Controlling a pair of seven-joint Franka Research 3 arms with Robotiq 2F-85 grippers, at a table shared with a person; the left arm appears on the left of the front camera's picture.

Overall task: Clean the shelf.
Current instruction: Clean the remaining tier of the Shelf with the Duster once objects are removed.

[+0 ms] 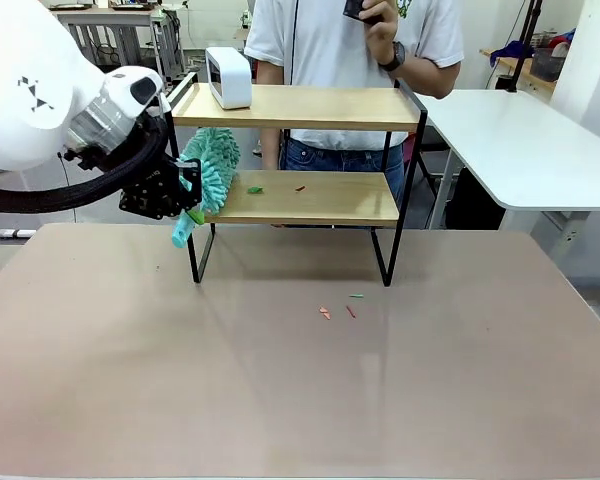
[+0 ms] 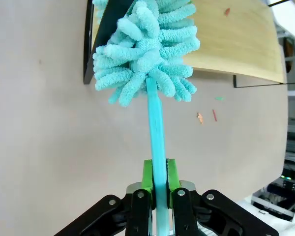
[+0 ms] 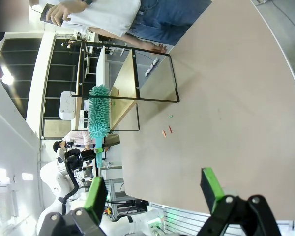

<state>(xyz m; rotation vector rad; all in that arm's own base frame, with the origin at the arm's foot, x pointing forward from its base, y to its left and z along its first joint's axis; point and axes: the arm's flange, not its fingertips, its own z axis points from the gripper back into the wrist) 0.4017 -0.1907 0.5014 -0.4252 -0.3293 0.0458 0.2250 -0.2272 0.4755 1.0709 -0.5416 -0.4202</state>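
Left fingers (image 2: 147,174) clamp the thin handle of a fluffy teal microfibre duster (image 2: 145,54), head at the lower board's left end! Right fingers (image 3: 210,182) gape wide, empty. That two-tier shelf of light wooden boards in a thin black frame (image 1: 310,108) stands far-middle on the beige worktop (image 1: 280,400). Looks light and stiff, likely to skid if shoved; I'd steady it by a frame post. Green and red scraps (image 1: 254,189) dot its lower board.

Front camera faced across the table (image 1: 280,400) at the shelf (image 1: 310,107). Left wrist camera sat close to its lower board (image 2: 236,44); right wrist camera viewed the shelf from well back.
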